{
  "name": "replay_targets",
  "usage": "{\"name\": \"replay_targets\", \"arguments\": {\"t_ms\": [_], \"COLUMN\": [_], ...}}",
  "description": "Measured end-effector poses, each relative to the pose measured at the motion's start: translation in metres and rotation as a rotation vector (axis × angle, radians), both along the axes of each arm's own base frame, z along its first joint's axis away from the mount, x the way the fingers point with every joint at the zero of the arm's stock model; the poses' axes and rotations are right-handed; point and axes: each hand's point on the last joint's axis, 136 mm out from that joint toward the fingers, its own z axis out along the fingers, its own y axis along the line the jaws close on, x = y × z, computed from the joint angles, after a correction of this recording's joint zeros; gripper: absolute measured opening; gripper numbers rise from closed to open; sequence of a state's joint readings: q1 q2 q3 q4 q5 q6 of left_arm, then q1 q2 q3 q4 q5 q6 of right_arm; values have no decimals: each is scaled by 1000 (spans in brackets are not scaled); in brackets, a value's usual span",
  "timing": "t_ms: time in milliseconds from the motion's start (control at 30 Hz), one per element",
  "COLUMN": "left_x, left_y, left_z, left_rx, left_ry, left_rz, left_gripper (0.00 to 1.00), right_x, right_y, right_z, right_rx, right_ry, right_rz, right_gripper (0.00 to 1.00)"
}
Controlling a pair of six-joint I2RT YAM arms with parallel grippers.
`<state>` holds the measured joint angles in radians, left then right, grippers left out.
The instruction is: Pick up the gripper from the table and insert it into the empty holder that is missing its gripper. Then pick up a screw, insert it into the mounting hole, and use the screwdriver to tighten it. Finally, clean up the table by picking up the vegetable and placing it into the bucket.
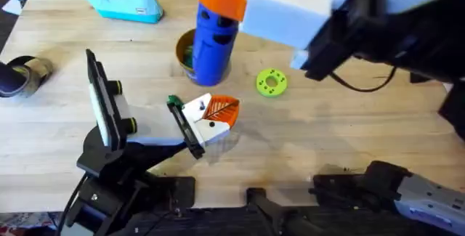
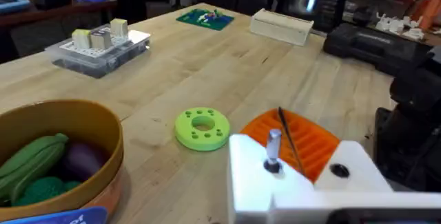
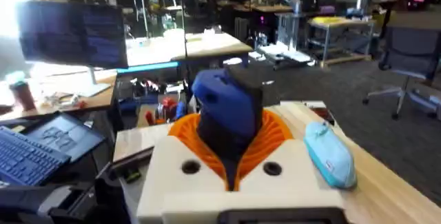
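With the right gripper [image 3: 227, 162] clamped around the blue screwdriver [image 3: 231, 110] above the bucket [image 1: 183, 51], I'd bring the bit down dead upright onto the screw [image 2: 273, 145] standing in the white-and-orange gripper [image 1: 211, 114], seated in the holder [image 1: 185, 127] just beside that bucket, towards the bases.

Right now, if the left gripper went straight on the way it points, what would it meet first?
Probably the green disc on the table just ahead; the bucket lies off to one side.

No text, label or number is legible anywhere.
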<state>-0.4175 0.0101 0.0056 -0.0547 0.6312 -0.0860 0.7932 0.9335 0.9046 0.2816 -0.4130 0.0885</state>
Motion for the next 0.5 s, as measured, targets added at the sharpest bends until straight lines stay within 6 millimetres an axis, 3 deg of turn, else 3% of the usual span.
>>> {"name": "replay_targets", "arguments": {"t_ms": [100,200,400,500], "left_x": [0,0,0,0], "left_y": [0,0,0,0], "left_z": [0,0,0,0], "left_rx": [0,0,0,0], "left_ry": [0,0,0,0], "left_rz": [0,0,0,1], "left_gripper": [18,18,18,18], "right_x": [20,55,135,174], "right_y": [-2,-21,-92,-128], "right_z": [-28,-57,-104,-141], "right_rx": [-91,-209,-450,-609], "right_ry": [49,61,21,36], "right_rz": [-66,-218,-566,-691], "right_gripper": [32,32,31,31]}}
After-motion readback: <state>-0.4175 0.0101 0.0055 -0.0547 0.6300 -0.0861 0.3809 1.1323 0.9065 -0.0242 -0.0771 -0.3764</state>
